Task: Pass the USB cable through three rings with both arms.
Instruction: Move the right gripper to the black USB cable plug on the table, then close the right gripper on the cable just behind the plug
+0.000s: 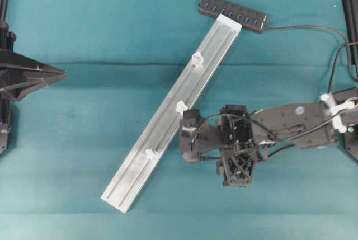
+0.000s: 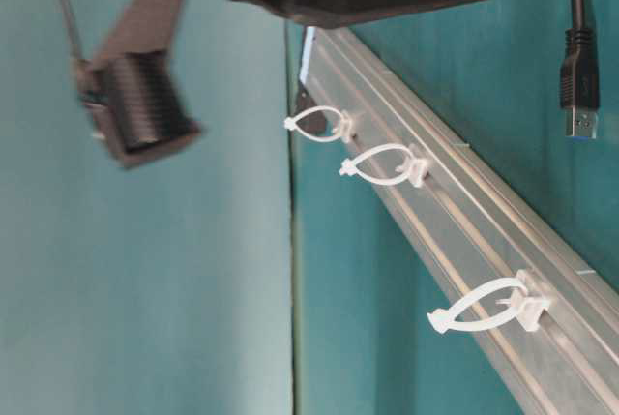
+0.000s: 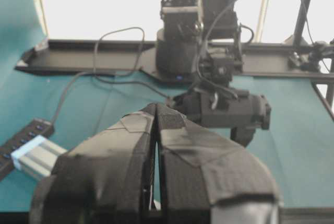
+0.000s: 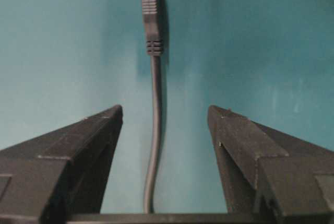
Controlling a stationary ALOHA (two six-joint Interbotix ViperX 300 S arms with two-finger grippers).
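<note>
With the left gripper [image 3: 156,130] pressed together and parked aside, the pickup step is judged in hand: the USB cable [image 4: 154,145] lies on the teal cloth between the spread right gripper [image 4: 164,117] jaws, which must be closed before the first ring [image 1: 151,154] is approached.

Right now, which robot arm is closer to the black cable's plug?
The right one. The right gripper is open with the USB cable lying between its fingers, the plug just ahead. The left gripper is shut, far off at the table's left edge, beyond the rail.
</note>
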